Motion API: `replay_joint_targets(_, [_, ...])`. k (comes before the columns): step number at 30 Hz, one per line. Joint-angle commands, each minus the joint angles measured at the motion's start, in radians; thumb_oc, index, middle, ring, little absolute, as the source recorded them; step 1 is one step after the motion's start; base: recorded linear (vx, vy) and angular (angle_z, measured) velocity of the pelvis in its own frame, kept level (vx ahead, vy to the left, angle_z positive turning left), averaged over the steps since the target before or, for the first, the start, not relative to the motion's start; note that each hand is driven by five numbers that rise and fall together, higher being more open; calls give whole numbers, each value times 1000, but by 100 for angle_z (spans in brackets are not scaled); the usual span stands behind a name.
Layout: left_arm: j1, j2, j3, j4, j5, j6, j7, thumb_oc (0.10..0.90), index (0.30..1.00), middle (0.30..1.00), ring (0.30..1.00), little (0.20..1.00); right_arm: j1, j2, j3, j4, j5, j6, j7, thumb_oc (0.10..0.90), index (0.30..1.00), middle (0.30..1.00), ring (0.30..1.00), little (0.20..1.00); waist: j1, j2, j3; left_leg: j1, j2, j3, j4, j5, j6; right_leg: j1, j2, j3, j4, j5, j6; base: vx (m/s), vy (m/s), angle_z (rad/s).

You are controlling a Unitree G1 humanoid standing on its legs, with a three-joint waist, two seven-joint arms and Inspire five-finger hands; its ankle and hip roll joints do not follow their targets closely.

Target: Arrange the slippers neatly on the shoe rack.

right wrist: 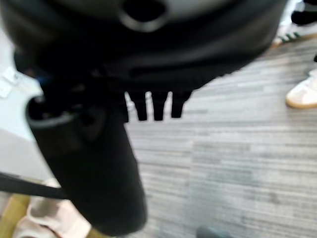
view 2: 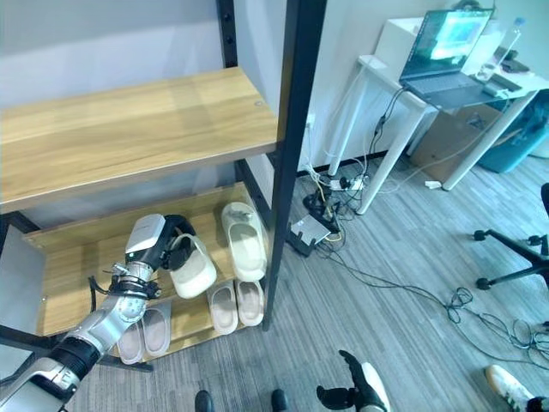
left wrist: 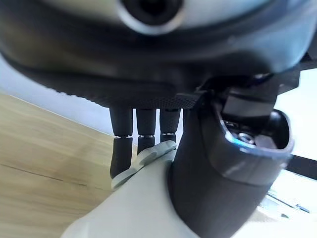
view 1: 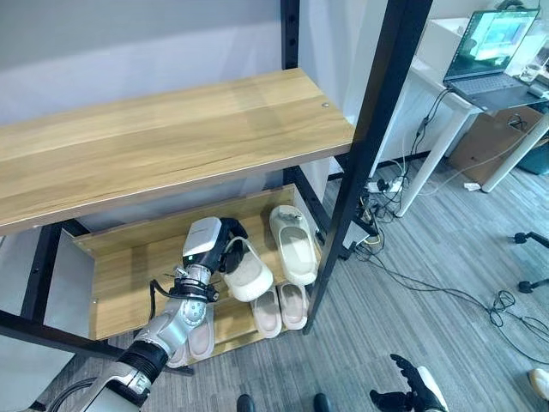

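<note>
holding a cream slipper [view 1: 247, 273] in your left hand [view 1: 225, 245] over the lower shelf [view 1: 120, 266], its mate [view 1: 293, 244] and two pink pairs already placed; right hand [view 1: 413, 388] hangs idle, fingers relaxed.

The shoe rack [view 1: 171, 137] has light oak-coloured boards with visible wood grain on a black metal frame. The held slipper [view 1: 249, 275] is cream-white, as is the slipper [view 1: 294, 245] beside it. Two pale pink pairs [view 1: 281, 307] [view 2: 144, 330] lie at the front edge. The left robot hand [view 1: 225, 245] is dark with a white back. The floor [view 1: 429, 326] is grey with fine stripes.
</note>
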Motion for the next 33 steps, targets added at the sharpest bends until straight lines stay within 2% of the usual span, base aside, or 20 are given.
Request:
replay_joint_targets(1, [-224,7,-4,-1,29,-34,74,400,300,300,300,300,-40,-33,-23,-52,-1,-56,-51,800,900,900,900,900,3,-12,23,34,-31,11,4,-125,4,-51,0,11,6,-45,43,13,39,-2])
replay_joint_targets(6, [-264,13,-30,17,68,-22,89,400,300,300,300,300,-50,-39,-8,-47,-8,-57,-50,800,900,900,900,900,-1,-16,31,6,-33,18,4,-122,4,-84,-1,16,10,-37,43,-1,38,-4])
replay_joint_targets(12, [-410,60,-106,84,164,33,120,400,300,300,300,300,-89,-61,14,-34,-8,-63,-66,800,900,900,900,900,-3,-30,64,-53,-34,21,4,-111,6,-144,-1,19,14,-16,48,-9,35,-5])
replay_joint_targets(17, [-461,81,-124,87,195,39,132,400,300,300,300,300,-105,-51,17,-10,1,-69,-73,800,900,900,900,900,3,-42,78,-69,-38,22,4,-110,8,-161,-2,19,15,-12,51,4,22,-2])
replay_joint_targets(24, [-368,111,-34,8,192,45,177,400,300,300,300,300,-92,-30,11,15,0,-67,-77,800,900,900,900,900,23,-52,78,-57,-44,18,4,-119,11,-150,-7,14,15,-18,53,25,18,0])
replay_joint_targets(28, [-360,113,-40,2,206,41,175,400,300,300,300,300,-100,-26,16,45,1,-68,-77,800,900,900,900,900,25,-52,78,-47,-47,15,4,-124,13,-143,-7,12,16,-19,53,12,8,0])
replay_joint_targets(29, [-363,111,-47,2,205,40,171,543,514,514,514,514,-107,-28,21,59,1,-66,-78,800,900,900,900,900,26,-52,78,-46,-48,15,4,-124,13,-143,-7,11,16,-20,53,0,0,0])
replay_joint_targets(30, [-365,108,-53,2,201,37,166,800,900,900,900,900,-114,-29,24,67,0,-66,-80,800,900,900,900,900,27,-52,78,-45,-48,15,4,-125,14,-142,-8,10,16,-20,53,0,0,0])
replay_joint_targets(33, [-367,100,-62,-6,196,26,152,800,900,900,900,900,-128,-31,32,81,-5,-65,-80,800,900,900,900,900,29,-52,80,-42,-50,15,4,-127,16,-140,-8,9,17,-21,53,0,0,0])
